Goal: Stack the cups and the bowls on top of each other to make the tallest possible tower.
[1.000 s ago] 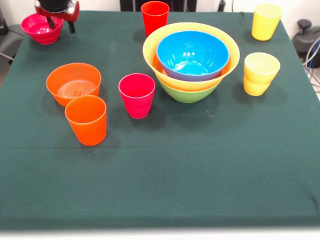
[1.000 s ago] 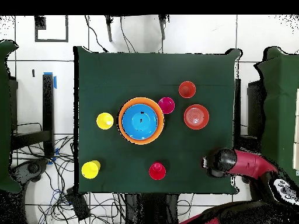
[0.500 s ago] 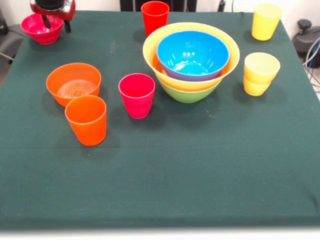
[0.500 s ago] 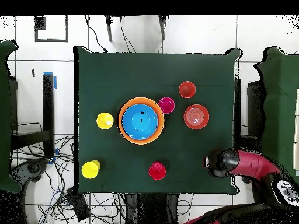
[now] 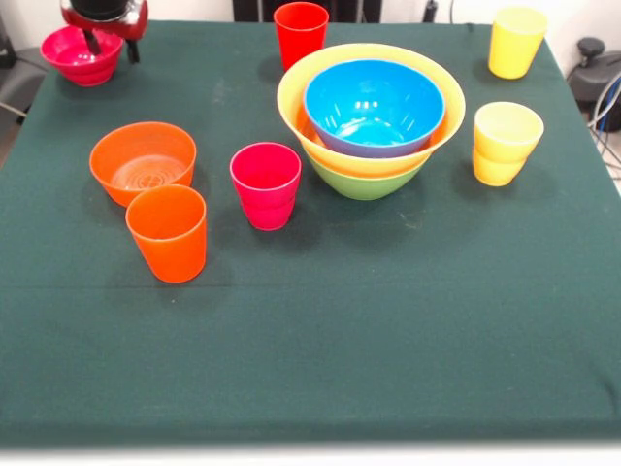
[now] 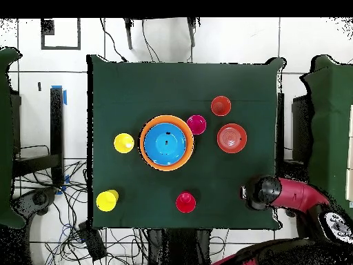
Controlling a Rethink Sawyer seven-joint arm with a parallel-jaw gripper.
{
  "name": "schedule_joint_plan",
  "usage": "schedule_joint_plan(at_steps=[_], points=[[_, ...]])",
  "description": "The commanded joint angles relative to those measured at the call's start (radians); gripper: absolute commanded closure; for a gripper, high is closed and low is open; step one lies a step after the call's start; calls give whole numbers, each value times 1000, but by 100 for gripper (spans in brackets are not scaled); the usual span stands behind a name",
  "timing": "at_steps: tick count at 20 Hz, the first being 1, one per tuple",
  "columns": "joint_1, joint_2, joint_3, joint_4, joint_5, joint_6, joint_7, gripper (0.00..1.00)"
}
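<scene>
Movement is small between frames: I see my end effector (image 5: 107, 44) parked over the magenta-pink bowl (image 5: 80, 55) at the counter's corner, sitting a little higher toward the picture's top than a second ago, and barely shifted since half a second back. Two dark fingers (image 5: 92, 43) hang spread apart, one inside the bowl and one just outside its rim, clamped on nothing that I can see. I read that as lining up a rim grasp, with the bowl not yet lifted.

Nothing else on the counter (image 5: 388, 320) has moved. The tower (image 5: 371, 116) stands as before near the middle, toward the far edge: green bowl (image 5: 364, 183) as base, yellow bowl (image 5: 320, 68), blue bowl (image 5: 374, 105) nested on top. Orange bowl (image 5: 142, 160), orange cup (image 5: 168, 233), magenta-pink cup (image 5: 266, 184), red cup (image 5: 300, 32) and two yellow cups (image 5: 505, 142) all wait loose.
</scene>
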Motion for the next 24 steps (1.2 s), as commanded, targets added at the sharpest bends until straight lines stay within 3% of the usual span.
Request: schedule_joint_plan(at_steps=[1,22,23,24], points=[[44,45,53,-70,11,-103,105,0],[41,79,37,-67,40,-143,130,0],[41,80,35,-66,46,-139,132,100],[42,79,35,-65,43,-143,132,100]])
